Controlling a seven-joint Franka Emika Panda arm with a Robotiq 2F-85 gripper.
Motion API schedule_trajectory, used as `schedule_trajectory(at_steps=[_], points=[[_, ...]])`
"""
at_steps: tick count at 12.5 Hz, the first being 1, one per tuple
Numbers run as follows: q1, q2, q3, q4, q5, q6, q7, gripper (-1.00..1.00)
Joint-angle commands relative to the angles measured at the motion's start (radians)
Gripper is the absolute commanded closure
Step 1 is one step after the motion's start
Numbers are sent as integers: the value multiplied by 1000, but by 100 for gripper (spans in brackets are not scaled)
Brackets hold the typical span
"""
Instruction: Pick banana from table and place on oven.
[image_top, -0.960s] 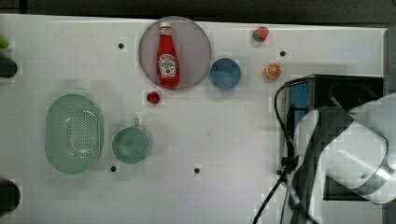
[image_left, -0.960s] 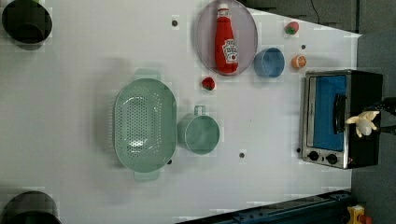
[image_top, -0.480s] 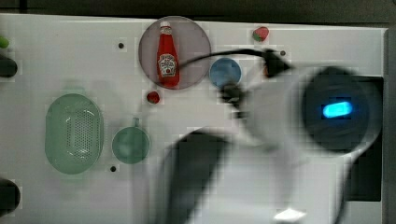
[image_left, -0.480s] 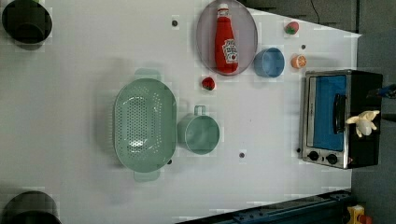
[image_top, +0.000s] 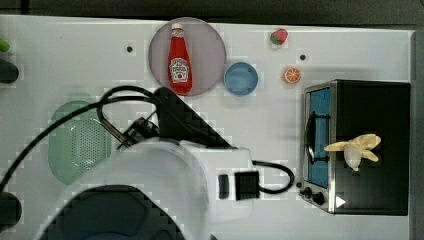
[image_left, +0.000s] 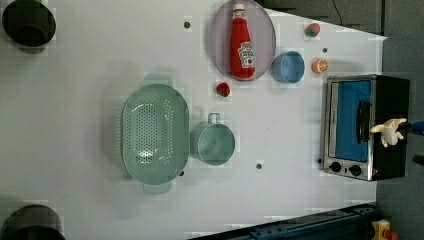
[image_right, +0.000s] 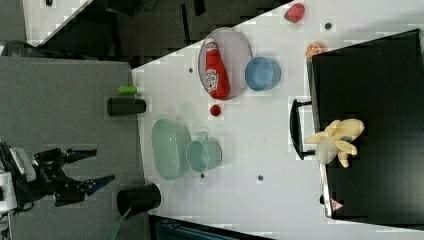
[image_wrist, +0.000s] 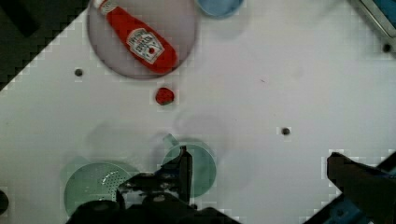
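Task looks done: banana (image_top: 356, 149) lies on the black top of the oven (image_top: 385, 115), near the door-side edge, peel flaps splayed, nothing gripping it. Gripper (image_right: 95, 167) is well off the bench (image_top: 280, 125) in the right view, jaws wide, empty. Nothing left bar maybe parking the arm. Vs earlier: banana in same spot on oven in the left view; in the top view the arm, then over the oven side, now bulks over the green colander (image_top: 75, 145) side.

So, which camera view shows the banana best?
The right view: the banana appears largest, lying on the oven top. The top view shows it clearly but smaller; the left view shows it smallest, at the oven's edge.
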Motion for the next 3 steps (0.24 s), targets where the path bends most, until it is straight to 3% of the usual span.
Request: schedule_trajectory(at_steps=[1,3], points=[[-68,31,-77,-33,-29,9,84,-100],[-68,34,-80,-33,-29,9,84,-100]])
